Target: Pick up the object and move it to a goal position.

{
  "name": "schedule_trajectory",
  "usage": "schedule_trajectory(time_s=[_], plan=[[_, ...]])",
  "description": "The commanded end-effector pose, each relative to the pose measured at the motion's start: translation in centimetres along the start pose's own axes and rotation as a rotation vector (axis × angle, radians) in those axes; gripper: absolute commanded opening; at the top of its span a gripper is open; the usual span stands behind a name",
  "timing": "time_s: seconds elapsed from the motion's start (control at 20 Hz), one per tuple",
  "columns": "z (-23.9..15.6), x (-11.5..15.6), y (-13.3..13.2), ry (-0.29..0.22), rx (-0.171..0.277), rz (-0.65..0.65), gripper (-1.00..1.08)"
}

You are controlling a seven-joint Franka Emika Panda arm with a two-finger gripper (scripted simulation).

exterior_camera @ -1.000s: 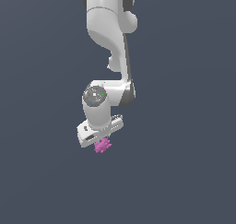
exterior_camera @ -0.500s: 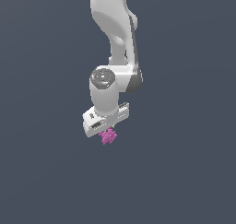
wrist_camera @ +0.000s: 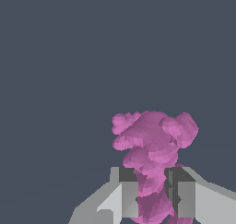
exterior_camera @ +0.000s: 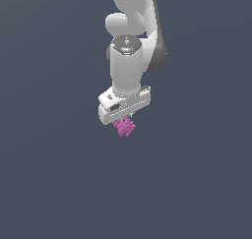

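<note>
While seen from the exterior view, hangs the gripper [exterior_camera: 126, 118] beneath a smooth white arm [exterior_camera: 129, 68], clamped on the object [exterior_camera: 125, 127], which pokes out just below the fingers. Has shifted toward that view's right since a second ago, wrist now turned closer to upright, pink lump carried along: suggests pick-up done and transport toward the goal under way. No goal marker visible.

From the wrist view, shows grey fingers [wrist_camera: 129, 191] narrowed against both sides of the object [wrist_camera: 154, 144], its lower part pinched between dark pads. Magenta, lumpy, faceted, like a clustered berry; matte slate surroundings behind, featureless.
</note>
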State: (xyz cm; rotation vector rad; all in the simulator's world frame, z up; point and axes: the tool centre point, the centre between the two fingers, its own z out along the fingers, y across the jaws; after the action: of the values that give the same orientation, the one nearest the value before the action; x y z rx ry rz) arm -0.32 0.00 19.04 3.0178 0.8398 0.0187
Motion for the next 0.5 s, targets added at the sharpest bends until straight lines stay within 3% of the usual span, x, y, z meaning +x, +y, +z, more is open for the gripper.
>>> schedule_trajectory(time_s=[0.0,0.45], plan=[[-2.2,-0.4,-1.6,-0.001,0.000,0.000,-1.00],[-10.8,-1.9,-7.8,-0.005,0.002,-0.001,-1.00]])
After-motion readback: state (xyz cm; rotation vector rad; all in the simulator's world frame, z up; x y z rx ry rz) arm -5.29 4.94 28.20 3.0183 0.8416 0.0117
